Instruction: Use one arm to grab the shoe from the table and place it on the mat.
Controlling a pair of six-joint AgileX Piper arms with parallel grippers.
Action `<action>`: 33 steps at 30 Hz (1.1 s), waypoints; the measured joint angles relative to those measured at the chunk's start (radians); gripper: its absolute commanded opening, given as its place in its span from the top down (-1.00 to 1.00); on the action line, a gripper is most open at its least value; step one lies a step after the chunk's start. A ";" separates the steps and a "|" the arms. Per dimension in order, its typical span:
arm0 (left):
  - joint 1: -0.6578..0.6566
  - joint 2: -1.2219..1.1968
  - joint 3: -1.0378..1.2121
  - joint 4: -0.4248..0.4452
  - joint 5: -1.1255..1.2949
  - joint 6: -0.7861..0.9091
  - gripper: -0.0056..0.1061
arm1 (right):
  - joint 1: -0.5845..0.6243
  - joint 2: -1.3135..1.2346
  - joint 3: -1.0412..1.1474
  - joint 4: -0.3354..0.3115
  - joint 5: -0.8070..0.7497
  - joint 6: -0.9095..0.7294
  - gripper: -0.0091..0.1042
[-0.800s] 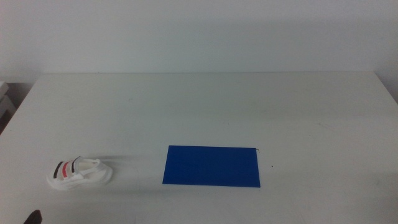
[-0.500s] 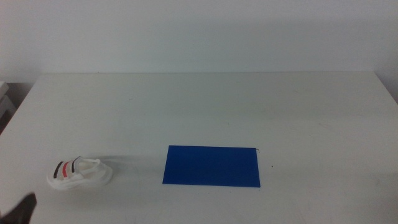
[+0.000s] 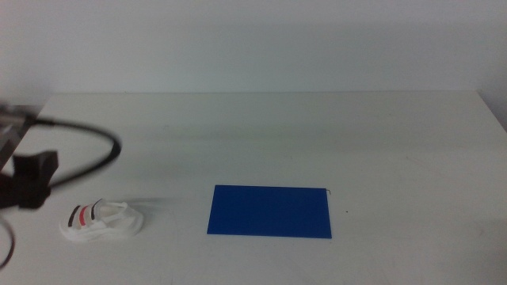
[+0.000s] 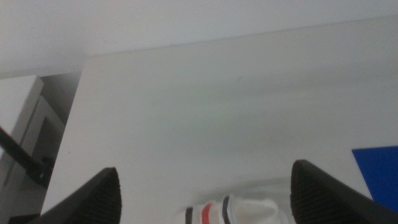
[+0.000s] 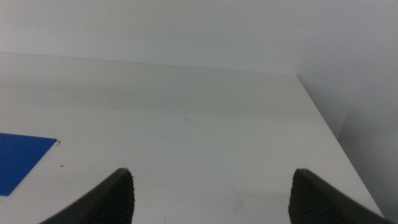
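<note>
At the far left of the middle view the left arm (image 3: 32,178) reaches in over the bench (image 3: 317,134), a black cable (image 3: 95,150) looping off it. Its left gripper (image 4: 205,186) hangs with fingers (image 4: 102,193) spread wide and empty, above and to the left of the shoe (image 3: 101,220), which lies flat on the bench. Bare bench separates the shoe from the blue mat (image 3: 269,211) further right. The right gripper (image 5: 211,193) waits, fingers wide apart, holding nothing.
</note>
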 measured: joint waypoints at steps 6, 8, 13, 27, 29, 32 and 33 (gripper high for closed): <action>0.000 0.177 -0.105 0.000 -0.006 0.000 -0.78 | 0.000 0.000 0.000 0.000 0.000 0.000 -0.30; 0.000 0.222 -0.126 0.001 -0.007 0.000 -0.78 | 0.000 0.000 0.000 0.000 0.000 0.000 -0.30; 0.000 0.301 -0.149 0.004 -0.017 0.000 -0.78 | 0.000 0.000 0.000 0.000 0.000 0.000 -0.30; 0.000 0.333 -0.330 -0.047 0.293 -0.045 -0.78 | 0.000 0.000 0.000 0.000 0.000 0.000 -0.30; 0.000 0.361 -0.411 -0.048 0.377 -0.069 -0.78 | 0.000 0.000 0.000 0.000 0.000 0.000 -0.30; 0.000 0.425 -0.542 -0.048 0.490 -0.140 -0.78 | 0.000 0.000 0.000 0.000 0.000 0.000 -0.30; 0.000 0.452 -0.576 -0.048 0.521 -0.162 -0.78 | 0.000 0.000 0.000 0.000 0.000 0.000 -0.30</action>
